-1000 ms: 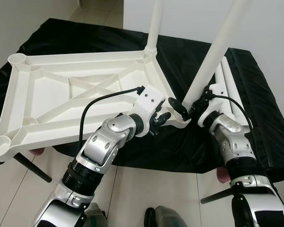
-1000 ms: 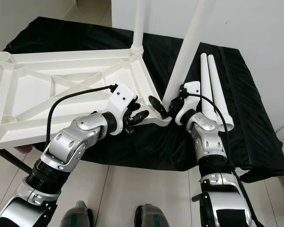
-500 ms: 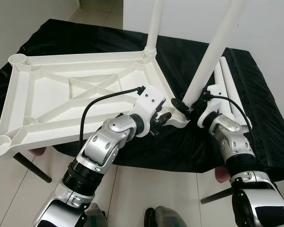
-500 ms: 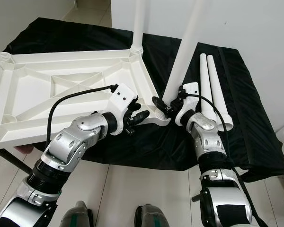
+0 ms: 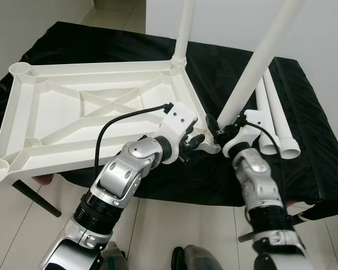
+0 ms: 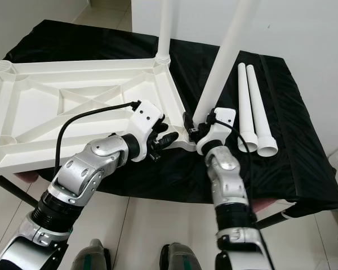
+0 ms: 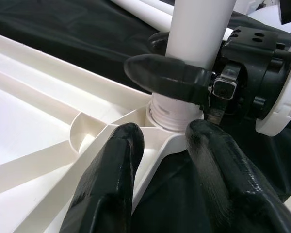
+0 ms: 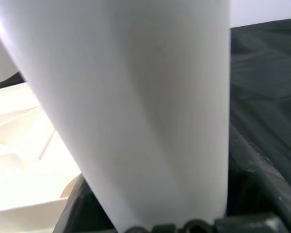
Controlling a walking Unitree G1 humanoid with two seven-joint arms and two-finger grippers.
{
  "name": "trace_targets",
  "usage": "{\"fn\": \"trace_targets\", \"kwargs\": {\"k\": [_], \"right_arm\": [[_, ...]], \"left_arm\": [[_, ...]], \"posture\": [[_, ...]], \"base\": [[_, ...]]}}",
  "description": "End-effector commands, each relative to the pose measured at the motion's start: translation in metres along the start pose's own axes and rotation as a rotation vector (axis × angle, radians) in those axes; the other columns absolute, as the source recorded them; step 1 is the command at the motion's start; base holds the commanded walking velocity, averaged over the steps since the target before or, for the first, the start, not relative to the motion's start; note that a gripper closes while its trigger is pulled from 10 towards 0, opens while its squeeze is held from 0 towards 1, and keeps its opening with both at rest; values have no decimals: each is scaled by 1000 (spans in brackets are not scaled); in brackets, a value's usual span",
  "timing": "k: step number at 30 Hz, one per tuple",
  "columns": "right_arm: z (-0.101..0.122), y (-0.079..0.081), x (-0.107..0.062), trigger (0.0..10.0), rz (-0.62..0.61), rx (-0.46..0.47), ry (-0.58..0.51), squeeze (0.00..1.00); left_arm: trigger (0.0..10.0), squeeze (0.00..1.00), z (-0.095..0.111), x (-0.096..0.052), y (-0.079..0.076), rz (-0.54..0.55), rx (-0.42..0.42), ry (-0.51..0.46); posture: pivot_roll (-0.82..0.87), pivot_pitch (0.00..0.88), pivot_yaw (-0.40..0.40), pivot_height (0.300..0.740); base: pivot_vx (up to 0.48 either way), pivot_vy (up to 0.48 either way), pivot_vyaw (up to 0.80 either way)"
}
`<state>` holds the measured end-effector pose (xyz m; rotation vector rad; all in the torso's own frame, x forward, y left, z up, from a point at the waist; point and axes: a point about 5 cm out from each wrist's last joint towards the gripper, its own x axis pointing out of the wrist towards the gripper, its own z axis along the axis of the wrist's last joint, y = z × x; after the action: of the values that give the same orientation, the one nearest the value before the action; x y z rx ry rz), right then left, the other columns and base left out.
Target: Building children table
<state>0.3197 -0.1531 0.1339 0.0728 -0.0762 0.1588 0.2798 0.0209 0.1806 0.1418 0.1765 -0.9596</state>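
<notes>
The white tabletop (image 5: 45,121) lies upside down on a black cloth. One white leg (image 5: 183,34) stands in its far right corner. My left gripper (image 5: 194,142) is open at the near right corner of the tabletop, its fingers (image 7: 111,179) on either side of the rim. My right gripper (image 5: 217,126) is shut on a second white leg (image 5: 259,50) near its lower end. That leg leans to the right. Its ribbed end (image 7: 172,114) sits at the corner socket, just past my left fingers.
Two spare white legs (image 5: 273,112) lie side by side on the black cloth (image 5: 304,140) to the right of my right arm. The cloth's front edge hangs over light floor tiles (image 5: 174,225). Dark support legs (image 5: 36,198) stick out below the table.
My right arm has swung left toward the corner, keeping the leg's lower end at the socket and uncovering the spare legs. The left gripper has stayed still.
</notes>
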Motion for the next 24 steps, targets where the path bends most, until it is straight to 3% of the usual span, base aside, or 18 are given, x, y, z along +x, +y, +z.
{"fn": "trace_targets", "kwargs": {"k": [1, 4, 6, 20, 21, 23, 24], "right_arm": [[-17, 1, -10, 0, -74, 30, 74, 0], [-18, 5, -12, 0, -79, 27, 69, 0], [-10, 12, -23, 0, -113, 14, 44, 0], [5, 9, -41, 0, -120, -36, 44, 0], [2, 6, -41, 10000, -130, -59, 57, 0], [0, 5, -40, 10000, -131, -71, 62, 0], [-2, 3, -38, 10000, -121, -64, 64, 1000]], "left_arm": [[10000, 0, 0, 0, -3, -13, 1, 5], [10000, 0, -1, 0, -3, -14, 2, 6], [10000, 0, 0, 1, -3, -18, 4, 8], [10000, 0, 0, 2, -5, -29, -3, 5], [10000, 0, 0, 3, -5, -29, -5, 5], [10000, 0, 0, 3, -5, -30, -5, 5], [10000, 0, -1, 3, -5, -30, -4, 7]], "posture": [[-42, 26, -49, 740], [-42, 26, -49, 740], [-49, 34, -48, 740], [-65, 42, -50, 740], [-64, 43, -49, 740], [-59, 43, -51, 740], [-56, 42, -50, 740]], "base": [[0, 0, 0], [0, 0, 0], [0, 0, 0], [0, 0, 0], [0, 0, 0], [0, 0, 0], [0, 0, 0]]}}
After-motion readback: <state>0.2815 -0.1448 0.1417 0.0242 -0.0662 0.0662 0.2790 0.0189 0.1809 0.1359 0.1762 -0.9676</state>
